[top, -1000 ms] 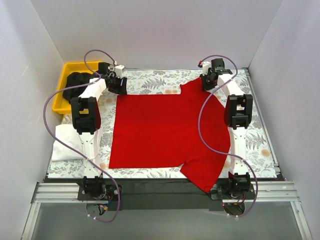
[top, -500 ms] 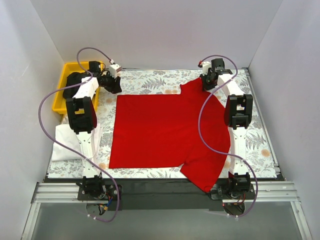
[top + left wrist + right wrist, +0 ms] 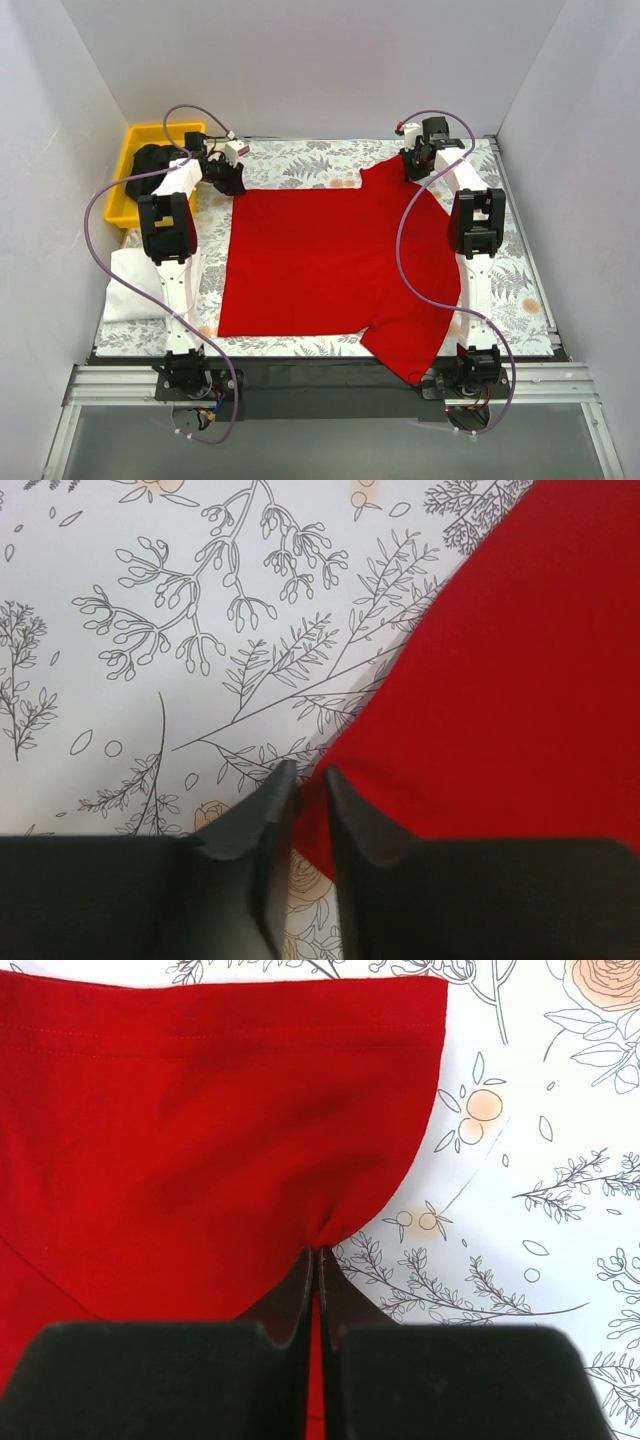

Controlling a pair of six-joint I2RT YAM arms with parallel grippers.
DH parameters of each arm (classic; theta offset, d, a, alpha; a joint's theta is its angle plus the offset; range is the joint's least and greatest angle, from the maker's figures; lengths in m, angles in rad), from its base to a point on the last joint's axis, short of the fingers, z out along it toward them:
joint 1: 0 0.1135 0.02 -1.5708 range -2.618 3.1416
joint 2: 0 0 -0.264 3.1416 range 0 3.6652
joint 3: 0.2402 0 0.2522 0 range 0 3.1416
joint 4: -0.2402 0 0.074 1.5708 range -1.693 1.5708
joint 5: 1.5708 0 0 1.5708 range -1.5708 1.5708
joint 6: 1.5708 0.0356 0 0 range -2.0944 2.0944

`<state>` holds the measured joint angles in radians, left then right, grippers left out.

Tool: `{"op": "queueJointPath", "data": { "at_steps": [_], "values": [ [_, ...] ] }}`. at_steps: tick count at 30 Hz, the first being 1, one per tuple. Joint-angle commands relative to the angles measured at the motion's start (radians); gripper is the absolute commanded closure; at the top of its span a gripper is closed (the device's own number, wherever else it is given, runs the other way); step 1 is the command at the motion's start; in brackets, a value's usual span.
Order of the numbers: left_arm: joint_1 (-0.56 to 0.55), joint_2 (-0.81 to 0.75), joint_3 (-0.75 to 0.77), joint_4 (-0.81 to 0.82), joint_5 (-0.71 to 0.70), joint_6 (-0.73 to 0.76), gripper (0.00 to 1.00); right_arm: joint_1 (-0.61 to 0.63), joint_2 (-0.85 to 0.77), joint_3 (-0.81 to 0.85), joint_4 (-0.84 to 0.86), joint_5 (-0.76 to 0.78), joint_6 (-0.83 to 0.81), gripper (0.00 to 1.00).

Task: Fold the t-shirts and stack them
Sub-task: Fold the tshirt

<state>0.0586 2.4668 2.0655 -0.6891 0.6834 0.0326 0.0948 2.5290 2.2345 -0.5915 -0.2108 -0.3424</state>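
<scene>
Red tee lies spread flat mid-table on floral cover, its body roughly square. One sleeve points to the far right and the other drapes over the near edge on the right.

Right gripper sits low at the far-right sleeve with its fingers pressed together, pinching the sleeve's curved edge. Cloth puckers into small folds at the tips.

Left gripper is down at the tee's far-left corner. Its fingers are close, with a thin gap between them. The red edge runs into that gap and cover shows beside it. Cannot tell if it has a real grip on the cloth.

White tee lies folded at the table's left edge, beside the left arm and apart from the red tee.

Black tee is heaped in yellow bin at the far-left corner.
</scene>
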Motion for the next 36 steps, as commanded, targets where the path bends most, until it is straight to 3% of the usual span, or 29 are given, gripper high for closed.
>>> {"op": "queueJointPath", "data": {
  "at_steps": [1, 2, 5, 14, 30, 36],
  "values": [
    [-0.002, -0.008, 0.033, -0.030, 0.030, 0.032, 0.86, 0.000, -0.045, -0.007, -0.014, 0.028, -0.010, 0.99],
    [0.001, -0.011, 0.031, -0.023, 0.034, 0.029, 0.95, -0.001, -0.055, -0.006, -0.008, 0.027, -0.009, 0.99],
    [0.000, -0.035, 0.010, 0.014, 0.056, 0.010, 1.00, -0.003, -0.076, 0.007, -0.004, 0.008, -0.004, 0.99],
    [0.000, -0.153, -0.131, 0.152, 0.071, 0.024, 1.00, -0.029, -0.168, -0.007, 0.006, -0.048, 0.019, 0.99],
    [0.017, -0.407, -0.470, 0.339, 0.094, 0.165, 1.00, -0.040, -0.340, -0.222, 0.002, -0.125, -0.024, 0.99],
    [0.023, -0.492, -0.565, 0.338, 0.102, 0.239, 1.00, -0.040, -0.410, -0.292, -0.005, -0.137, -0.047, 0.99]
  ]
}}
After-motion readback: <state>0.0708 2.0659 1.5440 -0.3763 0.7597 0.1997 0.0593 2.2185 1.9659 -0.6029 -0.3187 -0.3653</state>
